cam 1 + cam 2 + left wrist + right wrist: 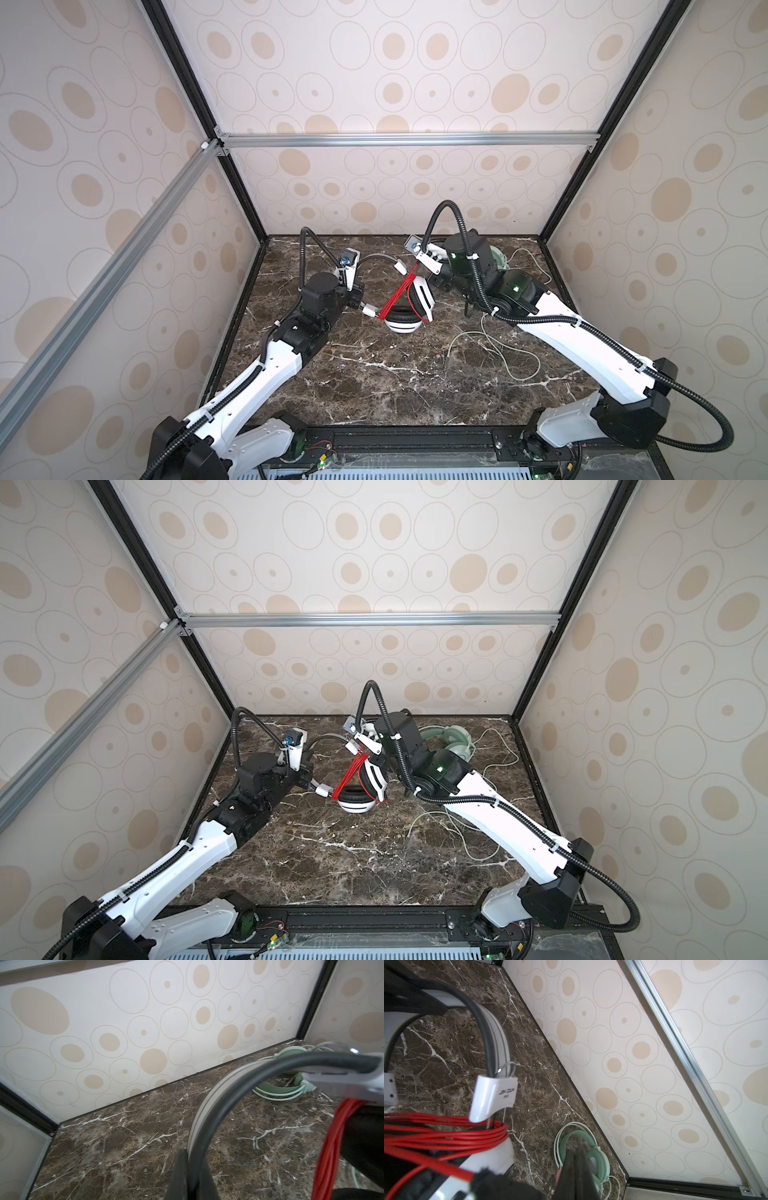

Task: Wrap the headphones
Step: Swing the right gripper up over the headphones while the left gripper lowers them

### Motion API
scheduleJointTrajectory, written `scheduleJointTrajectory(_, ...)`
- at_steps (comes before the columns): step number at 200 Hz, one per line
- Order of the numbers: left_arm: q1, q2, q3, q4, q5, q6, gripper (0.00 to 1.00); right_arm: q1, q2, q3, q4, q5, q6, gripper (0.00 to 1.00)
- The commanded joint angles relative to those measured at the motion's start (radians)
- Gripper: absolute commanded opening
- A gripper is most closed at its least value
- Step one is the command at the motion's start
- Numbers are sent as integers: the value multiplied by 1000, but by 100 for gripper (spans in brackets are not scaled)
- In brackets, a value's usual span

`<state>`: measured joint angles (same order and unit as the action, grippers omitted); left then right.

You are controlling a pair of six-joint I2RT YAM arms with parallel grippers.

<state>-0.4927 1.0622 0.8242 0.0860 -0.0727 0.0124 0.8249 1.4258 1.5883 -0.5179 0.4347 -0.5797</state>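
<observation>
Clamping the white headset (405, 324) by its headband (204, 1109) in my closed left end effector (192, 1167), I hold it up above the middle of the desk (374, 386), red cord (399, 295) looped across it. My right end effector (574, 1161) is closed; whether on the cord, I cannot tell. Wrapping looks nearly finished; next, secure the loose end, then the mint-green headset (451, 739) at 1 o'clock.

Light: soft, bright light is filling the box evenly.
Shadows: only pale ones are lying on the desk (395, 386).
Blur: the headband (209, 1101) and red cord (326, 1147) are looking fuzzy up close.
Sharp: the back wall (145, 1022) is looking clear.
</observation>
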Motion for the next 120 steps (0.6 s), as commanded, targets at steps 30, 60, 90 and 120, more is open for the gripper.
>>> scheduleJointTrajectory(30,0,-87,13,-39,182,-34,0,-101,-40,-62,31,-127,99,0)
scheduleJointTrajectory(60,-1,-128,16,-43,230,-64,0,-167,-72,-119,53,-238,178,0)
scheduleJointTrajectory(90,0,-152,36,-50,256,-87,0,-209,-97,-181,90,-318,241,0)
scheduleJointTrajectory(120,-1,-174,67,-50,277,-110,0,-228,-136,-259,154,-389,277,0)
